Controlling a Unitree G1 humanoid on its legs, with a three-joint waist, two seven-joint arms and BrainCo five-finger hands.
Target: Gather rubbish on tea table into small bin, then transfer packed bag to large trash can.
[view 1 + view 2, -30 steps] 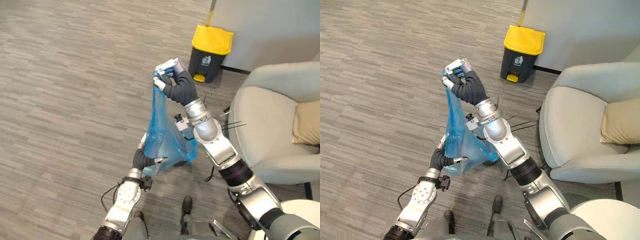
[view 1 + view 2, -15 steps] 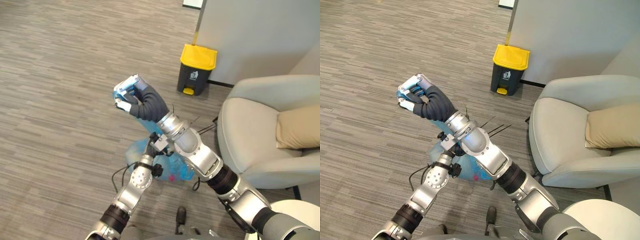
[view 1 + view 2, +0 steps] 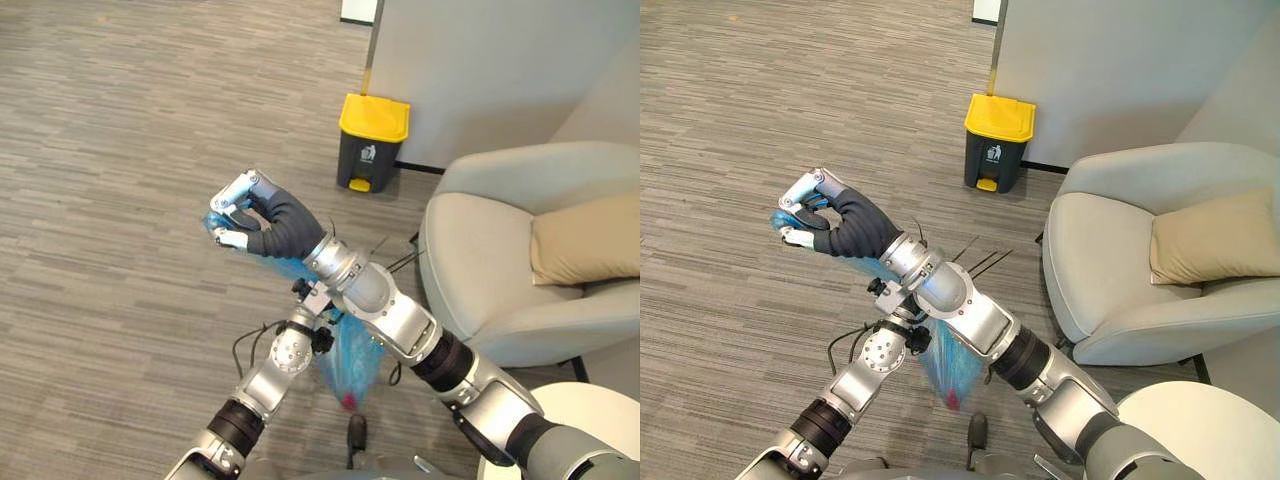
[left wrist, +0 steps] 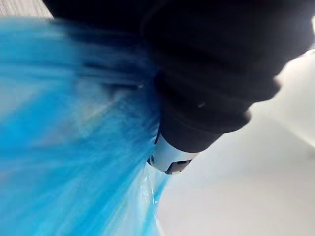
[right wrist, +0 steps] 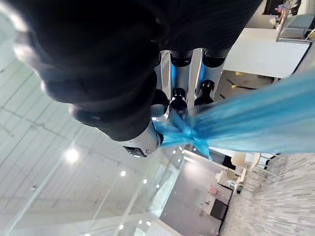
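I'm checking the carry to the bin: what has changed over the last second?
The right robot hand, holding the neck of the blue bag, has swung toward the robot's left, away from the yellow-lidded trash can. The bag now hangs below the right forearm, still stretched down to the left robot hand. The camera shifted. The armchair is unchanged.

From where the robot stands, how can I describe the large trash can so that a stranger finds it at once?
Start at the pale wall beyond the light grey armchair. At the wall's foot stands the trash can. Unlike its pale neighbours, it is a dark box with a bright yellow lid and pedal.
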